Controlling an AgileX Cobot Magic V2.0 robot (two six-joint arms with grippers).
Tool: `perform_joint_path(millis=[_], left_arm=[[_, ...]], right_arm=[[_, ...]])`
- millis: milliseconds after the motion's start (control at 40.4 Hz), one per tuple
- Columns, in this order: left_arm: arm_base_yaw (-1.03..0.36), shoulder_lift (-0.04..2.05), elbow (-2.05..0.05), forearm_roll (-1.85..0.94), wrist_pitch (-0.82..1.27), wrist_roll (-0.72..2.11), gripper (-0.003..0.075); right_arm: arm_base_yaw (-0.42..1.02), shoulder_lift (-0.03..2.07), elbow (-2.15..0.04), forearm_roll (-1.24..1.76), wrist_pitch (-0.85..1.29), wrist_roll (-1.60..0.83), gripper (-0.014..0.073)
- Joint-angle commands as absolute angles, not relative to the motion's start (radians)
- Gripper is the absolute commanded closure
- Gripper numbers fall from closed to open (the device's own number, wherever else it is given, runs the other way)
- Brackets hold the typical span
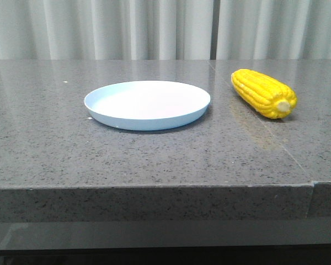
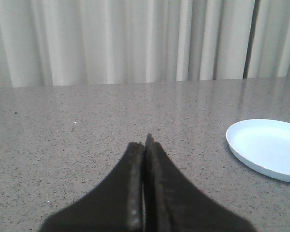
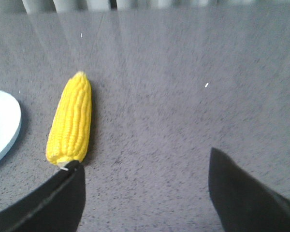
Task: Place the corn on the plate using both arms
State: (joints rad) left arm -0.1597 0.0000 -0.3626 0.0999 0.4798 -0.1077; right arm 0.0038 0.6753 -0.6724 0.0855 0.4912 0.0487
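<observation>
corn (image 1: 263, 93) right of plate (image 1: 147, 104) (apart) | left gripper (image 2: 146, 141) closed | right gripper (image 3: 144, 159) spread, seemingly empty

The corn (image 1: 263, 93) is bright yellow, with straight rows of kernels along its length and a pale, cream stub at one end. The plate (image 1: 147, 104) is a plain pale blue-white, a little more blue on its outer rim, without any pattern. The table (image 1: 55, 143) is grey stone with fine dark and light speckles and a glossy shine. Behind the table hangs a curtain (image 1: 99, 27) of off-white colour with soft vertical folds. The left gripper (image 2: 145, 145) and the right gripper (image 3: 145, 169) are both matt black.
</observation>
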Motion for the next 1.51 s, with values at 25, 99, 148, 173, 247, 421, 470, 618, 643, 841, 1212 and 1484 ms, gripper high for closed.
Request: perform_joint_path(millis=[25,99,148,173,247,421,470,618,643,841,1212,1484], left_arm=[[-0.156,0.013,-0.388,0.103,0.387,-0.108,0.0741],[-0.156,0.013,-0.388,0.103,0.387,-0.108,0.0740],[-0.156,0.013,-0.388,0.103,0.387,-0.108,0.0741],[-0.156,0.013,-0.388,0.103,0.387,-0.108,0.0741],[-0.156,0.013,-0.388,0.103,0.387,-0.108,0.0741],[-0.156,0.013,-0.388,0.103,0.387,-0.108,0.0741],[-0.156,0.013,-0.388,0.103,0.387,-0.108,0.0741],[-0.156,0.013,-0.388,0.103,0.387,-0.108,0.0741],[-0.156,0.013,-0.388,0.103,0.387,-0.108,0.0741],[-0.156,0.013,-0.388,0.103,0.387,-0.108,0.0741],[-0.156,0.013,-0.388,0.103,0.387,-0.108,0.0741],[-0.156,0.013,-0.388,0.103,0.387,-0.108,0.0741]], right_arm=[[0.005,0.825,-0.799,0.160,0.490,0.041,0.0033],[0.006,0.916,-0.861,0.190,0.547,0.041,0.0033],[0.013,0.987,-0.913,0.199,0.584,0.041,0.0033],[0.018,1.005,-0.925,0.199,0.598,0.041,0.0033],[0.050,1.103,-0.999,0.199,0.652,0.041,0.0033],[0.145,1.272,-1.124,0.199,0.691,0.041,0.0033],[0.168,1.316,-1.157,0.199,0.692,0.041,0.0033],[0.203,1.446,-1.251,0.199,0.691,0.041,0.0033],[0.203,1.468,-1.266,0.199,0.691,0.041,0.0033],[0.203,1.609,-1.354,0.199,0.693,0.041,0.0033],[0.203,1.720,-1.405,0.199,0.723,0.041,0.0256],[0.203,1.681,-1.405,0.199,0.718,0.041,0.0450]])
